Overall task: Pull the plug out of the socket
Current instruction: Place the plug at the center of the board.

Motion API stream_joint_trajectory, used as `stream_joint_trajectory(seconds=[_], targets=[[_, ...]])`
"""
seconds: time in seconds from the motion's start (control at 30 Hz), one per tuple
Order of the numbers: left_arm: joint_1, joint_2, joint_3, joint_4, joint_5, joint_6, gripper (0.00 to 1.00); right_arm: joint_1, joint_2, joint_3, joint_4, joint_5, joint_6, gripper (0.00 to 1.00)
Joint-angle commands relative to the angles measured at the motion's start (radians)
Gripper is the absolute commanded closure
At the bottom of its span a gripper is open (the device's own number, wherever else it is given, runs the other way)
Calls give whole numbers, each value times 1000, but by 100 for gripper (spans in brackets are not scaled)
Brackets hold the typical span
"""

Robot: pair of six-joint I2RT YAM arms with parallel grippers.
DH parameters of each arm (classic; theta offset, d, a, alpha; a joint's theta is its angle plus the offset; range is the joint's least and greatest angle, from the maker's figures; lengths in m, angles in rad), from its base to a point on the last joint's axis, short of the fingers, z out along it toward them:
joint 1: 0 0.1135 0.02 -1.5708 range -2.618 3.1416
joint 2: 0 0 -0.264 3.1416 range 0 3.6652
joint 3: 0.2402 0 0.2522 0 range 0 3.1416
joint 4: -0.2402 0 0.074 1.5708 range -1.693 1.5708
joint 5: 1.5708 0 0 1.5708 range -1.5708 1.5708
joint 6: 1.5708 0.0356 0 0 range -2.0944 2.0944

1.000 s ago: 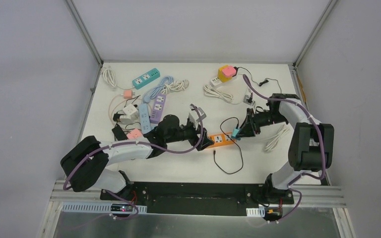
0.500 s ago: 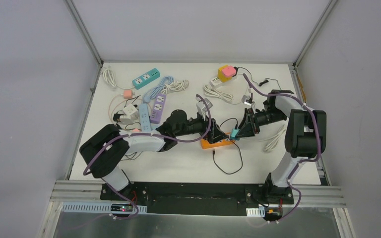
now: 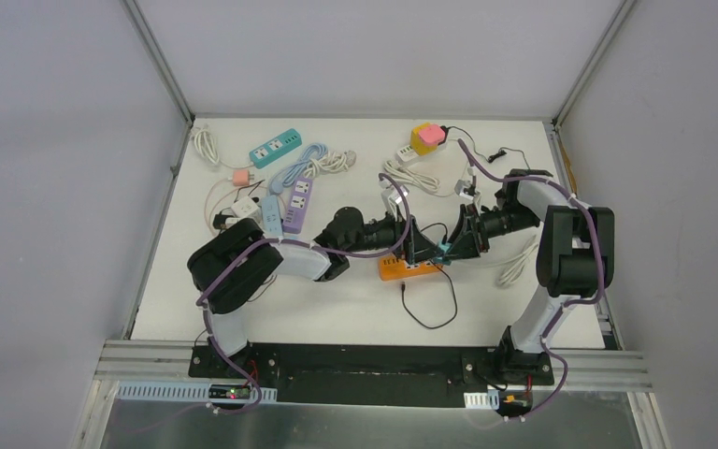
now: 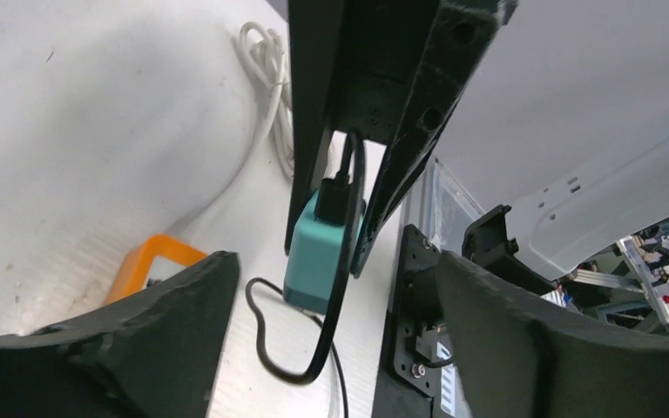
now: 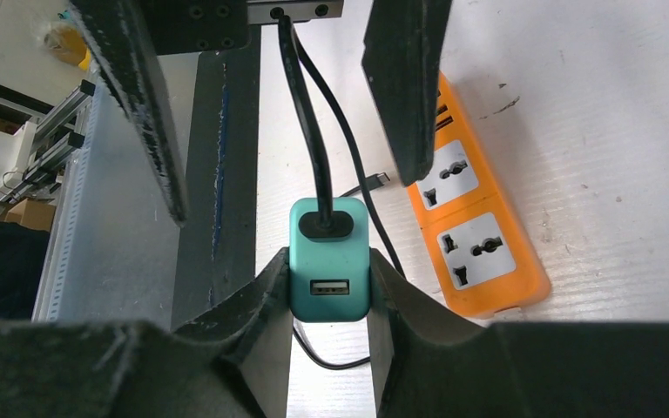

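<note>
Right end effector (image 5: 329,272) grips teal plug (image 5: 330,259) lengthwise, corded end inward; left end effector (image 4: 332,266) spread wide.

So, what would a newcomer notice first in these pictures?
Most striking is the teal plug, pinched in the right gripper near the middle of the table, free of the orange power strip beside it. The left gripper stands wide open, facing the plug. Along the far side lie further strips and coiled cords.

Teal plug (image 5: 330,261), black cable (image 5: 307,122). Orange socket strip (image 5: 507,292), white outlet faces (image 5: 479,250). White table (image 5: 618,104). Upper left of top view: teal strip (image 3: 275,148), purple strip (image 3: 299,204).
</note>
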Motion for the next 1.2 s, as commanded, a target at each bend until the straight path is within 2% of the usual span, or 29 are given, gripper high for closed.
stream_joint_trajectory(seconds=[0.0, 0.1, 0.67, 0.97, 1.1, 1.17], targets=[[3, 38, 57, 165, 45, -71, 21, 25, 3, 30, -220, -48, -45, 100], [3, 83, 80, 220, 72, -116, 35, 26, 4, 34, -221, -50, -38, 100], [3, 91, 57, 247, 108, -116, 50, 27, 3, 41, -220, -54, -18, 100], [3, 96, 54, 269, 126, -131, 78, 27, 0, 40, -220, -54, -17, 100], [4, 97, 49, 288, 132, -140, 98, 27, 0, 40, -220, -57, -14, 100], [4, 97, 49, 297, 136, -145, 100, 27, -2, 39, -220, -60, -13, 97]])
